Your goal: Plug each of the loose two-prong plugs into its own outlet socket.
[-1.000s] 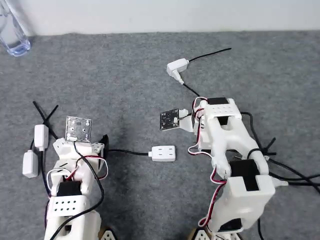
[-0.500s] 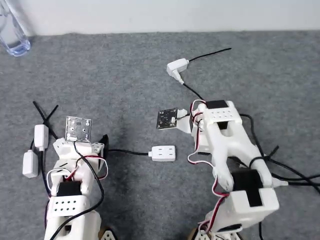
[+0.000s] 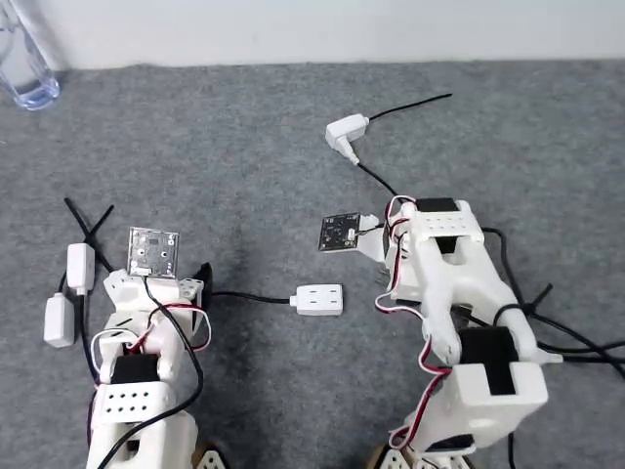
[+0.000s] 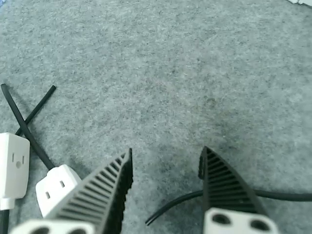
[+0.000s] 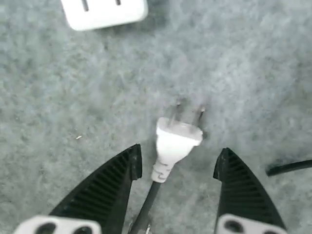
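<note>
1. Plug, white with two prongs, lies flat on the grey carpet between the jaws of my right gripper. The jaws stand wide apart and grip nothing.
2. A white socket block lies near, past the prongs, with its slots facing up.
3. My left gripper is spread as well, holding nothing, low over the carpet, with a black cord running under it.
4. Just beside that gripper lie two more sockets, side by side on dark cords.
5. A second plug lies well apart from the socket block.
6. A clear glass stands at the carpet's far corner; I cannot tell what is in it.
</note>
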